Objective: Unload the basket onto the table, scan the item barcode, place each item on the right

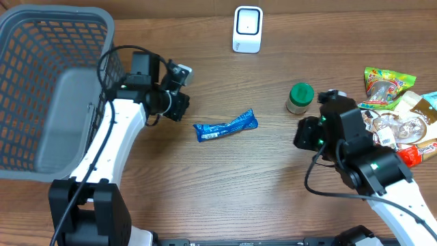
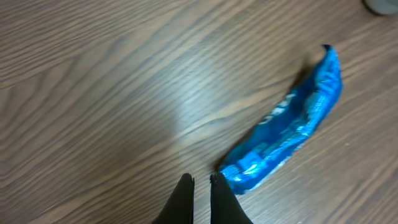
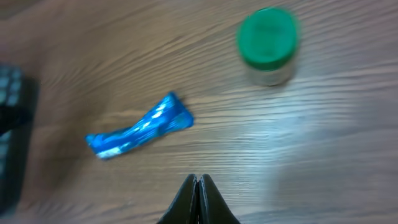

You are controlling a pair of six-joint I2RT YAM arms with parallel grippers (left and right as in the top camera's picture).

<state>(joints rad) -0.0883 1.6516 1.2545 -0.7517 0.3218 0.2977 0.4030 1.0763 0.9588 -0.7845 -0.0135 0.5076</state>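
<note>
A blue foil snack packet [image 1: 225,127] is seen lying flat on the wooden table [image 1: 259,198], near the middle of the overhead view, with its long axis slightly tilted so that the right end sits higher in the picture. No barcode can be made out on it in any view.

A white barcode scanner [image 1: 247,29] is placed upright at the far edge of the table, well apart from the packet. A grey mesh basket [image 1: 41,89] is set at the left side. A small jar with a green lid [image 1: 300,98] is stood to the right of the packet, and a heap of assorted snack packets [image 1: 396,109] is spread along the right edge.

The left gripper [image 2: 200,186] is held low over the table, just to the left of the blue packet. In the left wrist view its two dark fingers are drawn almost together, with only a thin slit between the tips, and nothing is pinched by them. The right-hand fingertip is seen just beside the near end of the packet; whether it is touched cannot be told.

The right gripper [image 3: 198,183] is held above bare wood, below the jar in the overhead view. Its fingers are pressed together and nothing is gripped. In the right wrist view the packet is shown off to the left and the jar up to the right, both apart from the tips.
</note>
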